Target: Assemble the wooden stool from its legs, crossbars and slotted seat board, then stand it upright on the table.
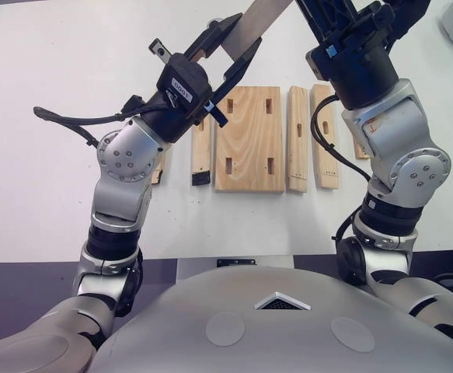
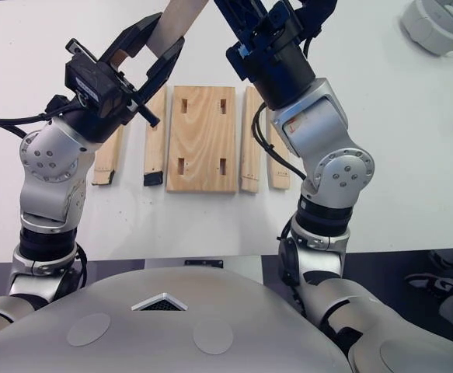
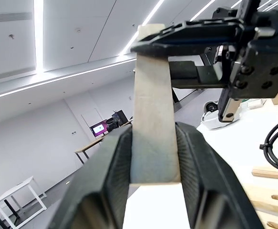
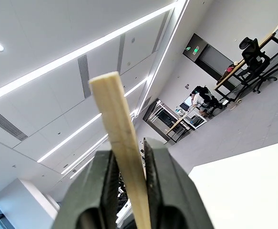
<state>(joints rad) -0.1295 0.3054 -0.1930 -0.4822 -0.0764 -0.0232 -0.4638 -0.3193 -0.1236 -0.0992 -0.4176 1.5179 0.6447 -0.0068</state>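
Both left gripper (image 1: 230, 47) and right gripper (image 4: 128, 160) clamp one pale wooden slat (image 3: 153, 119) above your white worktop (image 1: 55, 62); the slotted wooden seat board (image 1: 248, 140) and loose wooden bars (image 1: 297, 140) lie flat, nothing joined yet.

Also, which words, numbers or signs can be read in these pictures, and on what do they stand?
White label on the left end effector: "0001", or "1000" the other way up.
Green sign, far off: too small to read.
Slotted seat board: no print visible.
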